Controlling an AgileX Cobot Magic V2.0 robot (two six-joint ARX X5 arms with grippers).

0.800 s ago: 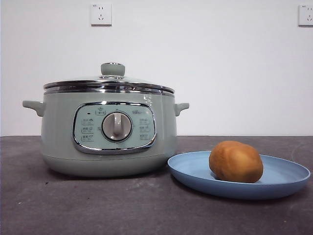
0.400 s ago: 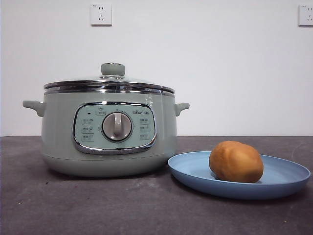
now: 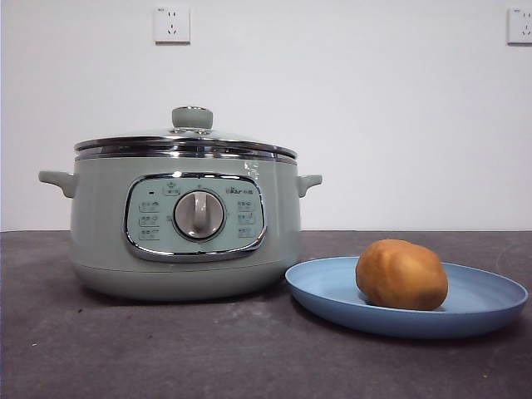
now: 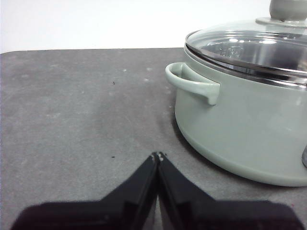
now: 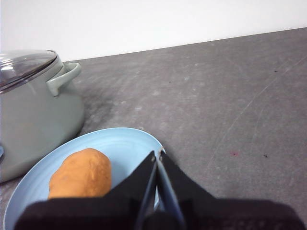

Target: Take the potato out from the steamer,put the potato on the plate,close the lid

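The sage-green steamer [image 3: 184,224] stands at the left of the front view with the glass lid [image 3: 184,143] resting closed on it. The golden-brown potato [image 3: 401,274] lies on the light-blue plate [image 3: 482,303] at the right. My left gripper [image 4: 158,155] is shut and empty over the table, beside the steamer [image 4: 249,124] and its side handle [image 4: 192,86]. My right gripper [image 5: 157,155] is shut and empty above the rim of the plate [image 5: 120,143], beside the potato [image 5: 81,175]. Neither arm shows in the front view.
The dark grey table [image 3: 166,349] runs to a white wall with two sockets [image 3: 171,24]. In the right wrist view the steamer [image 5: 33,115] stands close beside the plate.
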